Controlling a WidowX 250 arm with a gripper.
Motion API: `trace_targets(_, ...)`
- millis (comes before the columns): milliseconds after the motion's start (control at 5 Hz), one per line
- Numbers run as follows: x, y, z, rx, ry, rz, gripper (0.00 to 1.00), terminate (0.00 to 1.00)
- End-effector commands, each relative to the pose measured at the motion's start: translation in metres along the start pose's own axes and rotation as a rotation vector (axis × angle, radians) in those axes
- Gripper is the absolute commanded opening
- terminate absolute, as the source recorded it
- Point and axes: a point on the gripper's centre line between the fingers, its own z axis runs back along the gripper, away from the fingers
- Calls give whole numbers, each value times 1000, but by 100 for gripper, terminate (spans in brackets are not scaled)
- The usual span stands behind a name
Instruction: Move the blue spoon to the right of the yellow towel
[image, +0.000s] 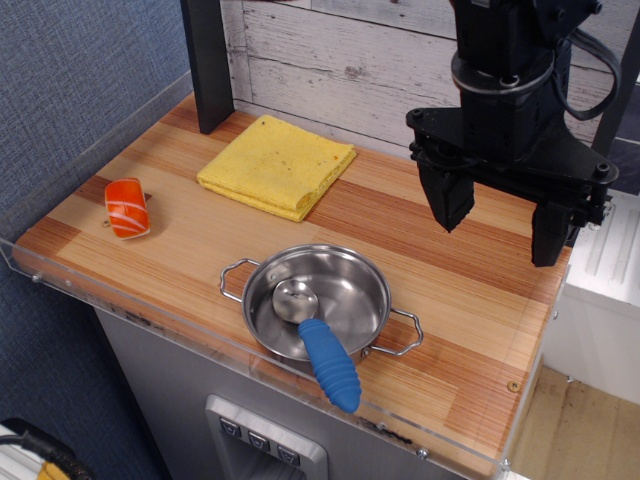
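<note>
steel pot (350, 285), striped sushi piece (127, 208), wooden table (420, 250)

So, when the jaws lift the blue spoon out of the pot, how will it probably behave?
The blue spoon looks rigid, so it should not bend. Its thick ribbed handle probably grips well, though the shiny bowl end may make it tilt. It leans on the rim of the pot, so the pot might shift.

Bare wooden tabletop (420, 235) right of yellow towel (277, 163): open strip running toward right edge, nothing lying on it. Gripper (503, 222) hangs above that strip, fingers spread apart, nothing between them. Pot (318, 302) blocks front middle; blue spoon (318, 345) rests in it, handle jutting over front rim. Sushi piece (127, 207) at left, well apart from towel. Dark post (208, 62) behind towel's left corner. Clear lip along front edge.
</note>
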Motion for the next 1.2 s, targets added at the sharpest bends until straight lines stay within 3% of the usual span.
trace_targets(0,0,0,0,0,0,0,100,0)
trace_targets(200,-19,2,7,45,30,73,100,0)
trace_targets(400,-44,10,11,145,73,308,100,0)
trace_targets(600,-67,17,9,190,86,546,100,0)
trace_targets(1000,-94,24,-1,192,125,747,100,0)
